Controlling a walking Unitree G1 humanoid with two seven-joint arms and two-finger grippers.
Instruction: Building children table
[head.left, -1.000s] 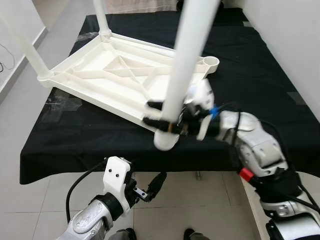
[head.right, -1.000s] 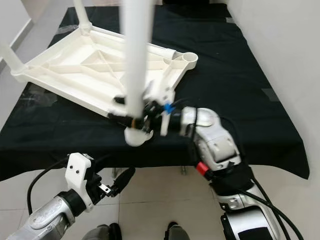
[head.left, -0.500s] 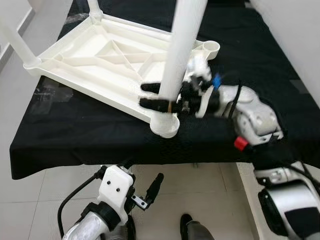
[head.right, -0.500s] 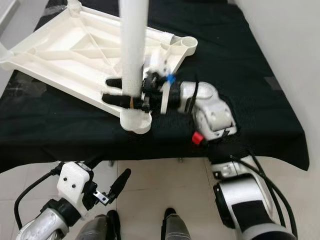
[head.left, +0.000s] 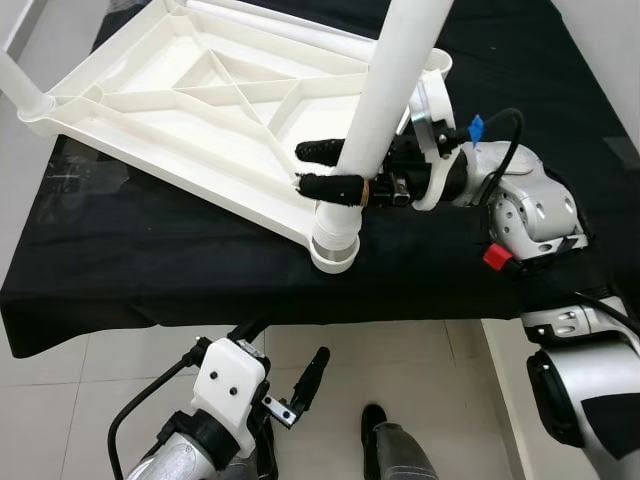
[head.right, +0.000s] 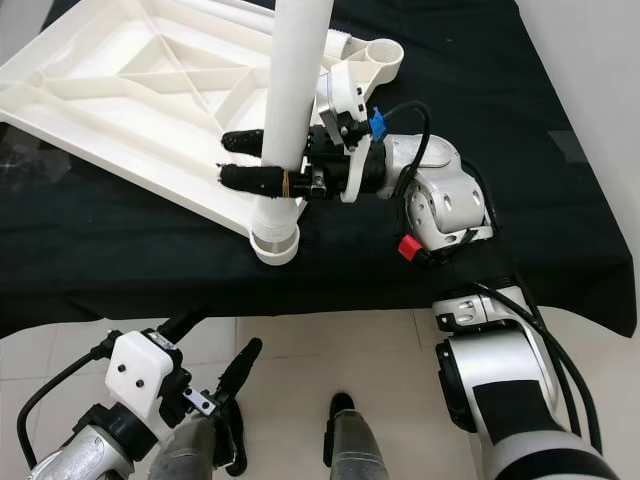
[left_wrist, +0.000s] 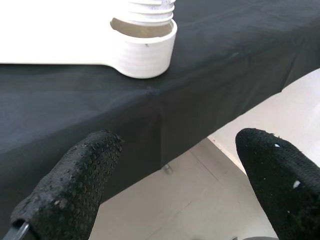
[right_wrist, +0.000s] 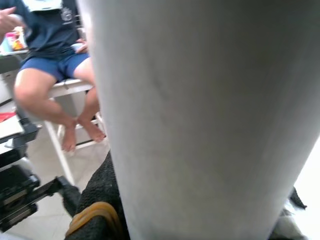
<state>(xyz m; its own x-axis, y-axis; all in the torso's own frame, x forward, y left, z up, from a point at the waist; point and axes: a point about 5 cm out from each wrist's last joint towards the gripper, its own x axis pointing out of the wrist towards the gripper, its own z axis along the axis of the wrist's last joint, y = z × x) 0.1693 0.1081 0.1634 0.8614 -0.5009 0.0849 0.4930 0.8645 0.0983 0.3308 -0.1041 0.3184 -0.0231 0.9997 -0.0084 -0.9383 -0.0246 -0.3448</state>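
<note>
While the right gripper (head.left: 322, 168) clamps the upright leg (head.left: 385, 110), its socket (head.left: 334, 243) sits directly below at centre frame; the left gripper (head.left: 300, 384) hangs open.

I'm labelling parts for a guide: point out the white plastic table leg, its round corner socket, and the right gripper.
white plastic table leg (head.left: 385, 110), left eye view, mid shaft.
round corner socket (head.left: 335, 252), left eye view, outer wall.
right gripper (head.left: 325, 168), left eye view, between fingertips.

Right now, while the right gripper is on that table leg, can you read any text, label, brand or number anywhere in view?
No legible text.
Person's shirt: a white print on the dark blue cloth, too blurred and cropped to read.
Colourful item beside the person: too small and blurred to read.
White table leg, held by the right gripper: plain, no marking.
Upturned tabletop: no marking.
Left gripper: no marking.
</note>
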